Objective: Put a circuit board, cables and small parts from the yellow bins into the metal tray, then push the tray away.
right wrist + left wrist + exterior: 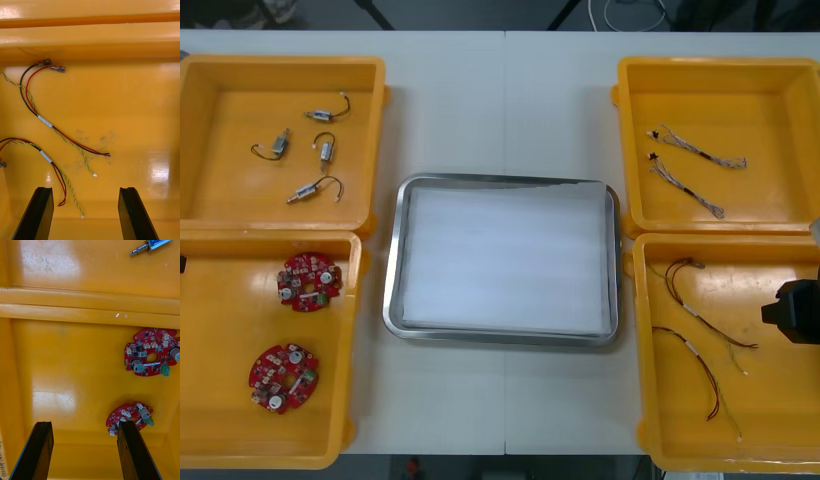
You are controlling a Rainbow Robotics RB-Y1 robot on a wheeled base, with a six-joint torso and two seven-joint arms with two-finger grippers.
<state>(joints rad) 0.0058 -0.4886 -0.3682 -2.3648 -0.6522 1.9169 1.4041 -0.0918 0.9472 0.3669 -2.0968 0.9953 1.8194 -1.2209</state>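
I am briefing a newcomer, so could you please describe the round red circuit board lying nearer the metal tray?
Find the shiny rectangular metal tray in the middle of the light table, then the near yellow plastic bin on the robot's left. Of its two round red circuit boards, take the one closer to the bin's far wall and the tray.

We see 4 yellow bins (280,62) on a pale grey table (500,100), and between them a shiny silver tray (392,290) with a white inside. The 2 boards (308,281) are red, dotted with white, grey and green bits, while the small metal parts (321,115) are silver with black wires. The cables (67,137) run red and black beside a yellow-and-green twist, each with a white band, and both the right gripper (85,189) and the left gripper (84,423) have black fingers.
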